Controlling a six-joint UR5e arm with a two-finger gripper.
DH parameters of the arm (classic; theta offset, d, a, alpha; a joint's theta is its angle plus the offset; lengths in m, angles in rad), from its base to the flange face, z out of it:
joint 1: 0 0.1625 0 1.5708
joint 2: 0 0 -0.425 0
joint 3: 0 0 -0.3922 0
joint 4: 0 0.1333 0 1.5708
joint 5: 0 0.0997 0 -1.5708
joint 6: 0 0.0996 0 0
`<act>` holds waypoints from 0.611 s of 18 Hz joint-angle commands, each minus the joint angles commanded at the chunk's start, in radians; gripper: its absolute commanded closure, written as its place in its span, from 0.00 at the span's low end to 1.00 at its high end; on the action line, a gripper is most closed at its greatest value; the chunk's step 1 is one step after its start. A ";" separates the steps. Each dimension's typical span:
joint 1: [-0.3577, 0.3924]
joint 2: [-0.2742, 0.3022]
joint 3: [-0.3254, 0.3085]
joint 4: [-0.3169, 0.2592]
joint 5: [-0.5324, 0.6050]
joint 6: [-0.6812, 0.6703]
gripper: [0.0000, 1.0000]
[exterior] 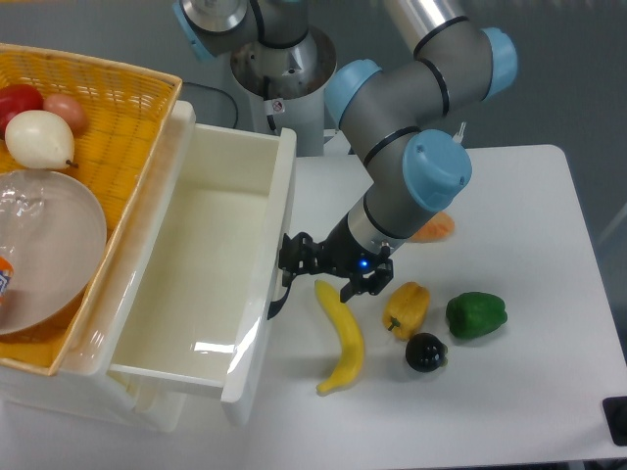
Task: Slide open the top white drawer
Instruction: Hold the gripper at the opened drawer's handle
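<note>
The top white drawer [196,264] is pulled well out to the right, showing its cream-white empty inside. Its front panel [263,294] carries a dark curved handle [281,294]. My gripper [292,257] is open, with a finger hooked on that handle, with the arm reaching in from the upper right. The lower drawer is mostly hidden beneath the open one.
A yellow wicker basket [127,108] with fruit and a clear bowl [44,245] sits on top of the drawer unit. On the table lie a banana [343,338], a yellow pepper [407,306], a green pepper [476,314], a dark round fruit [426,352] and an orange piece [436,227].
</note>
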 joint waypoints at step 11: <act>0.008 0.002 0.012 0.000 0.003 0.002 0.00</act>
